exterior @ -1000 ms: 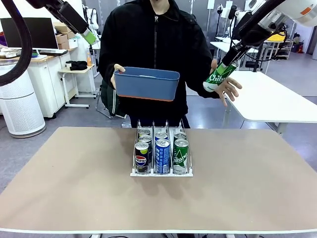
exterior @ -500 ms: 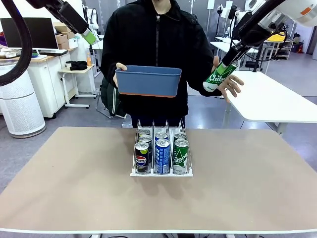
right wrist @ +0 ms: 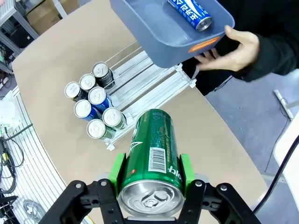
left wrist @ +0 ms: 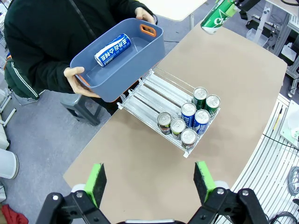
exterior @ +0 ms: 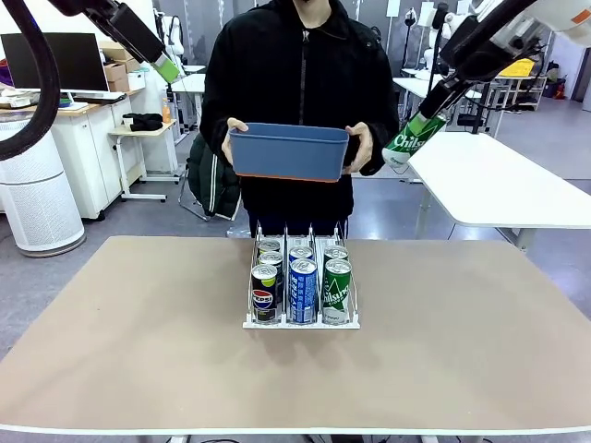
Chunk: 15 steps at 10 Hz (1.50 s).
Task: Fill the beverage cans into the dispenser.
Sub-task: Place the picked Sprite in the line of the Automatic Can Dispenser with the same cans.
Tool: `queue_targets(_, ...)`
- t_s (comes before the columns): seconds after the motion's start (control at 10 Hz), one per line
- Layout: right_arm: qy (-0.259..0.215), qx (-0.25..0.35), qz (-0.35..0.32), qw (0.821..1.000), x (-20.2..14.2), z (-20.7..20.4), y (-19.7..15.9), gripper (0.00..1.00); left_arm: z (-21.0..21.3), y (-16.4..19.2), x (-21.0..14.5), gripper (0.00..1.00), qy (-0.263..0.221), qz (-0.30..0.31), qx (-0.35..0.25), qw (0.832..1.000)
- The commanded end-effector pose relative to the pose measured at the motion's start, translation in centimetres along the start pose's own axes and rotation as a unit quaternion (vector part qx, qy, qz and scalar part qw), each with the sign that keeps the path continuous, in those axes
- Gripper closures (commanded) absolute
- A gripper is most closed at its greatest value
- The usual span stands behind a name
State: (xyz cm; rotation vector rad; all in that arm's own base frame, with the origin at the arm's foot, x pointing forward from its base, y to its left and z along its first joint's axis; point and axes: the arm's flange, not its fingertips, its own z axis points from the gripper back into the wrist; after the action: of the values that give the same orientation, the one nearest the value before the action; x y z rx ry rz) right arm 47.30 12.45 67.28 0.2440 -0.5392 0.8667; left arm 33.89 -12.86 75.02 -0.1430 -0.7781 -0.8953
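Grip, right arm: right fingers [right wrist: 151, 171] closed on the silver-topped end of a slim green aluminium drink can [right wrist: 152, 144]. The green pads sit flat on both sides, and the can body is tilted, reaching out past the fingertips.
Grip, left arm: left fingers [left wrist: 149, 182] spread wide, nothing between them.
Dispenser: small white wire-divided rack [left wrist: 154, 93] on the tan table [left wrist: 140, 158], well below and ahead of both sets of fingers. Seven standing cans [left wrist: 188, 111] crowd its front lip; the rear of each lane is bare.
Tub: blue plastic tub [left wrist: 133, 77] held in the person's two hands near the rack's rear end and higher than it, with one blue can [left wrist: 112, 49] lying inside.
Risk, entry: a tilted can may catch a wire divider or topple on landing.
Risk, path: tub and hands sit close to the bare lane ends, so a descent there could strike them.
Risk, hold: grip is at one end of a smooth can, so a jolt could swing it or let it slip.
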Motion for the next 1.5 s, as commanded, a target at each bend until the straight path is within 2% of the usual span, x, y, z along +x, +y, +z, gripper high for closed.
queue_targets(0.0, -0.006, -0.039, -0.007, 0.999, -2.1, 1.8, 3.3, 0.42, 0.1, 0.0, 0.0, 0.00, -0.002, 0.003, -0.001, 1.000)
queue_targets(0.2, 0.000, -0.024, 0.005, 1.000, -3.8, 3.2, 5.4, 0.42, 0.1, 0.0, 0.0, 0.00, -0.002, 0.003, -0.001, 1.000)
queue_targets(0.6, 0.011, 0.022, 0.117, 0.993, -7.9, 4.0, 7.9, 0.42, 0.1, 0.0, 0.0, 0.00, -0.002, 0.003, -0.001, 1.000)
queue_targets(0.8, 0.014, 0.028, 0.163, 0.986, -9.6, 2.3, 8.8, 0.42, 0.1, 0.0, 0.0, 0.00, -0.002, 0.003, -0.001, 1.000)
queue_targets(1.0, 0.039, 0.041, 0.200, 0.978, -10.5, -1.0, 9.9, 0.42, 0.1, 0.0, 0.0, 0.00, -0.002, 0.003, -0.001, 1.000)
queue_targets(1.1, 0.058, 0.016, 0.202, 0.978, -10.6, -3.7, 10.3, 0.42, 0.1, 0.0, 0.0, 0.00, -0.002, 0.003, -0.001, 1.000)
queue_targets(1.3, 0.059, -0.021, 0.214, 0.975, -10.3, -5.9, 10.6, 0.42, 0.1, 0.0, 0.0, 0.00, -0.002, 0.003, -0.001, 1.000)
queue_targets(1.4, 0.062, 0.030, 0.200, 0.977, -10.8, -3.7, 10.4, 0.42, 0.1, 0.0, 0.0, 0.00, -0.002, 0.003, -0.001, 1.000)
